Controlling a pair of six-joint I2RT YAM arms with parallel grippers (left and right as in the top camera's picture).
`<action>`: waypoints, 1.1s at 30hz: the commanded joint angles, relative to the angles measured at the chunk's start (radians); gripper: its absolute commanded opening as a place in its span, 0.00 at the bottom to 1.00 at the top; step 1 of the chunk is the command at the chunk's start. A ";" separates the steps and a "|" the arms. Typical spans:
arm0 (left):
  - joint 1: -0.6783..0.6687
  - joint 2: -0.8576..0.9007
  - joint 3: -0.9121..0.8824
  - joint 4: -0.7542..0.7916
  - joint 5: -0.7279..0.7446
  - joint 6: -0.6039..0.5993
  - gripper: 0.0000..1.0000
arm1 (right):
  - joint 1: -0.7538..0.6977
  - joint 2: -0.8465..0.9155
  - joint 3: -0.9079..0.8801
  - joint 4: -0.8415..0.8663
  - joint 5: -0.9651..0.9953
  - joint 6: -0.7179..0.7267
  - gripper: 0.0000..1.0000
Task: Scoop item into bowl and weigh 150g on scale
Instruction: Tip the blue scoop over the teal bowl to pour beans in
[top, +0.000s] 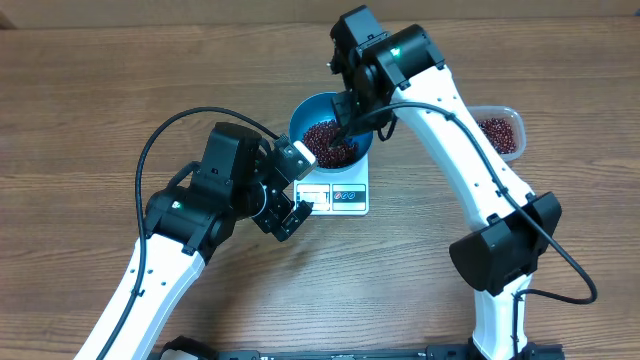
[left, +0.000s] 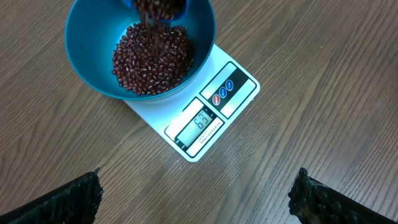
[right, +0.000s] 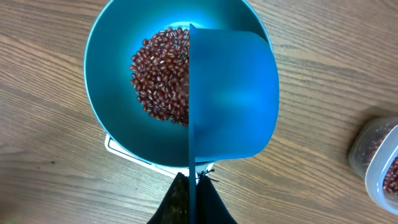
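Right gripper tips the scoop of beans over the bowl on the scale.
On the wood table, the left gripper hangs just beside the scale's display edge, jaws spread wide, empty. The white scale carries the blue bowl. A clear tub of beans sits well apart, beyond the right arm. The right gripper pinches the scoop's handle, with the scoop turned on its side above the bowl. Beans heap in the bowl, and some fall, blurred, from the scoop.

Robotics lab bench: two cabled arms at a wooden table
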 joint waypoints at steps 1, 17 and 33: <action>0.005 0.000 0.006 0.001 0.001 -0.007 1.00 | 0.016 -0.018 0.027 0.012 0.042 0.008 0.04; 0.005 0.000 0.006 0.001 0.001 -0.007 0.99 | 0.054 -0.018 0.027 0.018 0.122 0.011 0.04; 0.005 0.000 0.006 0.001 0.001 -0.007 1.00 | 0.084 -0.018 0.027 0.034 0.180 0.011 0.04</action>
